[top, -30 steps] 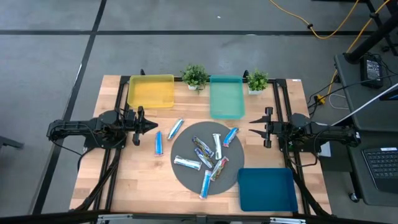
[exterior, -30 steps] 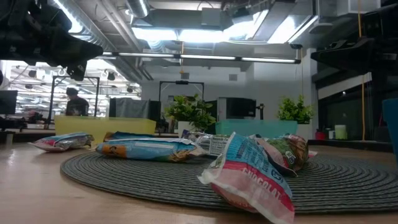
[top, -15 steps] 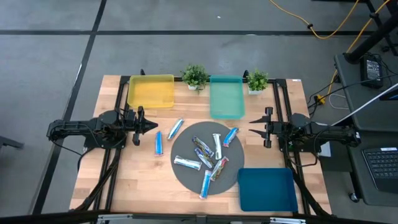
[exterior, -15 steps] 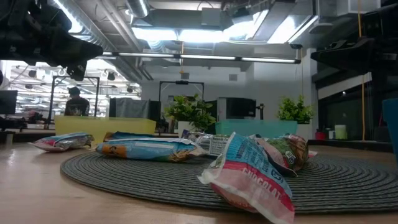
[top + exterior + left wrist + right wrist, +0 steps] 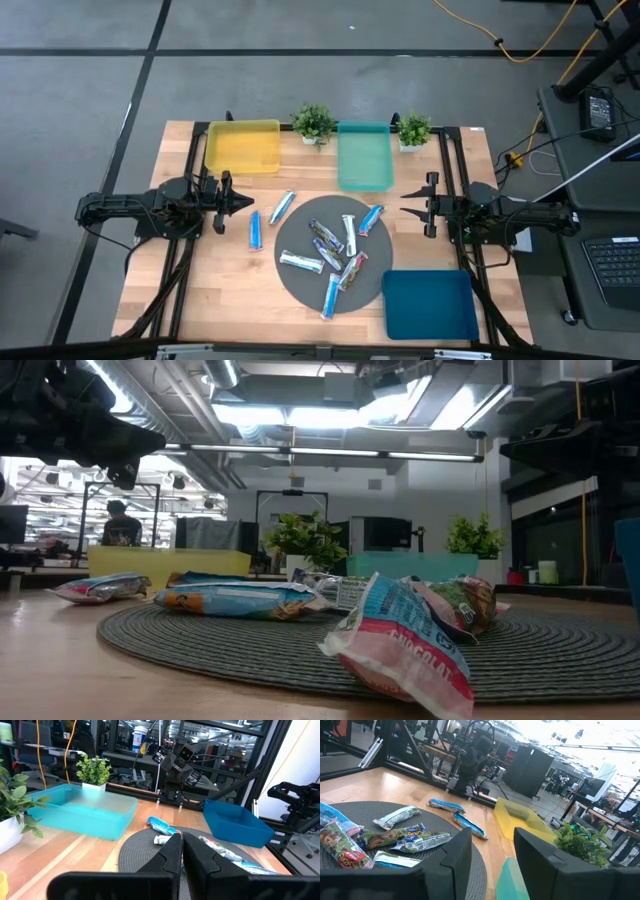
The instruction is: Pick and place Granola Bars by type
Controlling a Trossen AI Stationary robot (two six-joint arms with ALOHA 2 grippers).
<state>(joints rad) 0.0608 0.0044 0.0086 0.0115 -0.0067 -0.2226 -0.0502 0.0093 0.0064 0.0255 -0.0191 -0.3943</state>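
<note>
A grey concrete floor surrounds a light wooden table (image 5: 230,290). On it lies a round dark grey woven mat (image 5: 300,285), with a dark blue tray (image 5: 430,305) at its right near corner. Along the far edge stand a yellow tray (image 5: 243,146) and a teal tray (image 5: 363,155), with two small potted green plants (image 5: 313,123) beside them. The left gripper (image 5: 247,203) hovers at the table's left side, fingers pressed together and empty. The right gripper (image 5: 405,207) hovers at the right side, fingers apart with nothing between them. The Granola Bars (image 5: 330,255), slim shiny wrapped bars in blue-white and silver, lie mostly heaped on the mat; two lie on bare wood just left of it.
</note>
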